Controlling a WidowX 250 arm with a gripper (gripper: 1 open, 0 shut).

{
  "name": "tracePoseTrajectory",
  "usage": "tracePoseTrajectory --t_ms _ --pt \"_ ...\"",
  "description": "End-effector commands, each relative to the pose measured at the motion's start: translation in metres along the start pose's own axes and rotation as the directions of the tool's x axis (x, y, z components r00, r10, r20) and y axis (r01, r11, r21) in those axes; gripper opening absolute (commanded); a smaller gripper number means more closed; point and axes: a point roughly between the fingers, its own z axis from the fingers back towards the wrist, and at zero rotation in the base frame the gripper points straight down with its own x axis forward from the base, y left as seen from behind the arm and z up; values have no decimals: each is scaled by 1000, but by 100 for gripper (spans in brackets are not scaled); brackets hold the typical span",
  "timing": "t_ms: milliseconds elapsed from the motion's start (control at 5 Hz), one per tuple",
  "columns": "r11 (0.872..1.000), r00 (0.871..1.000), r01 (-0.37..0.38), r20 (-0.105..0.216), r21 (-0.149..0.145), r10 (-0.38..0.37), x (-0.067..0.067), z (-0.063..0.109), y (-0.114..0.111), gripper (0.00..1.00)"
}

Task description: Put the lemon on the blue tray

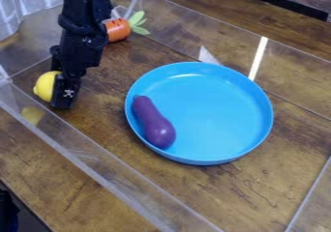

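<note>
Reaching down from the far left with a black robot arm (83, 25), down to dark fingers (62, 101) right at the yellow lemon (46, 86). Cannot tell how wide or narrow the fingers stand, nor whether with any grip on the lemon; too dark and too crowded there. Low over the wooden bench (142, 188), on the left side, with the lemon just beside the fingers and partly covered by them. Well apart from the blue tray (220, 105), and to the left of it.

On the bench towards the right, a big round dish in bright blue, with a shallow raised rim. Inside it, at the left part, a purple eggplant (154, 122), lying lengthwise from far to near, with the thicker end nearer.

At the far left, just to the right of the arm, an orange carrot (118, 30) with green leaves (138, 22) pointing right. Along the near left, a clear, see-through strip (110, 163) running slantwise across the bench. Beyond the tray, a pale narrow streak (257, 58) on the wood, slanting too.
</note>
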Motion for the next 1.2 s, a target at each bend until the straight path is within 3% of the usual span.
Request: tracePoseTrajectory --t_ms 0,1000 --pt "998 999 -3 39 60 1 6 25 8 0" --pt "998 999 -13 37 56 11 5 37 8 0"
